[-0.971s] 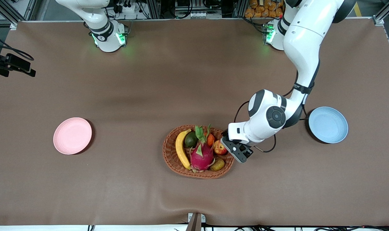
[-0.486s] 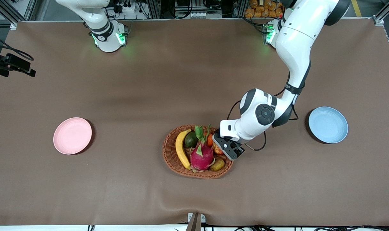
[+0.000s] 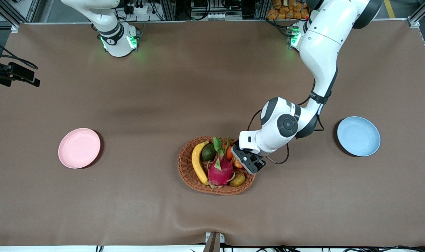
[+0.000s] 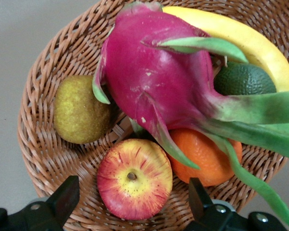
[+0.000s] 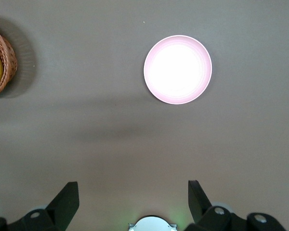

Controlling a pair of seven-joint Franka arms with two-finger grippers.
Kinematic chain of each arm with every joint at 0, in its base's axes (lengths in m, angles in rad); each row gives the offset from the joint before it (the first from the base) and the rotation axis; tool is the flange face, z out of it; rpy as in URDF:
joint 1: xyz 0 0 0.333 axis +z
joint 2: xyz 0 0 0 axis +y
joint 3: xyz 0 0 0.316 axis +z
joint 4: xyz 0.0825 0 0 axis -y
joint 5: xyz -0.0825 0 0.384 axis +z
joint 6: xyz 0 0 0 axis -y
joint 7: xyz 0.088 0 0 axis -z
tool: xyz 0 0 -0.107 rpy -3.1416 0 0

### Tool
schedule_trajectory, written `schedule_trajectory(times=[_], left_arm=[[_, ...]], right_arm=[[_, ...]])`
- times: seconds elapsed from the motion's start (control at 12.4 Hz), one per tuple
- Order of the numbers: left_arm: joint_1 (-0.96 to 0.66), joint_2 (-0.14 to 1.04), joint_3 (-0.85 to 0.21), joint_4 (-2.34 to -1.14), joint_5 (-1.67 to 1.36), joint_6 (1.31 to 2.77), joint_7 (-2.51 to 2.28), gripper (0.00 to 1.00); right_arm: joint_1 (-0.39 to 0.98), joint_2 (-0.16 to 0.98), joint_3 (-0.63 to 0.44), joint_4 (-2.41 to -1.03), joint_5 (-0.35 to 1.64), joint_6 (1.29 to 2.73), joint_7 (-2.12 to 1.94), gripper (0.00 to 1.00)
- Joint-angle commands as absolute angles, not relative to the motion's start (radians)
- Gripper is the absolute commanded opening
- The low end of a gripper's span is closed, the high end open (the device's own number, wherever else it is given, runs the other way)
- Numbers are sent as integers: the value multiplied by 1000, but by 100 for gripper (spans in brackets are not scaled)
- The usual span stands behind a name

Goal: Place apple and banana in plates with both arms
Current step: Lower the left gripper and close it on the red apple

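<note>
Since the earlier frame, the left gripper (image 3: pixel 246 161) has moved from beside the wicker basket (image 3: pixel 187 171) to over its rim toward the left arm's end, jaws apart above the apple (image 4: pixel 134 179). Apple and banana (image 3: pixel 198 161) lie in the basket with a dragon fruit (image 3: pixel 220 168), avocado (image 3: pixel 208 152), orange fruit (image 4: pixel 204 161) and brownish-yellow fruit (image 3: pixel 237 180). The pink plate (image 3: pixel 79 147) and blue plate (image 3: pixel 358 136) sit well apart at either end of the table. The right gripper (image 5: pixel 132 204) waits, fingers spread, high over the table.

Dragon fruit (image 4: pixel 154 82) crowding apple (image 4: pixel 134 179)
</note>
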State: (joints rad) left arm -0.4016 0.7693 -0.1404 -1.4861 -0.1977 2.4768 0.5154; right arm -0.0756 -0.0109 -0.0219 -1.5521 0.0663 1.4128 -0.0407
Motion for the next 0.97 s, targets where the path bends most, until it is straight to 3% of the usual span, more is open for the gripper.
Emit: schedule_trajectory(times=[0.0, 0.57, 0.89], left_arm=[[-411, 796, -133, -1479, -209, 2516, 546, 100], [-423, 810, -133, -1477, -209, 2531, 546, 98], [-417, 836, -133, -1476, -209, 2560, 610, 73]], right_arm=[[-92, -6, -9, -1549, 86, 1420, -40, 100], [-94, -5, -9, -1549, 86, 1425, -40, 100], [-97, -5, -9, -1549, 86, 1424, -40, 100]])
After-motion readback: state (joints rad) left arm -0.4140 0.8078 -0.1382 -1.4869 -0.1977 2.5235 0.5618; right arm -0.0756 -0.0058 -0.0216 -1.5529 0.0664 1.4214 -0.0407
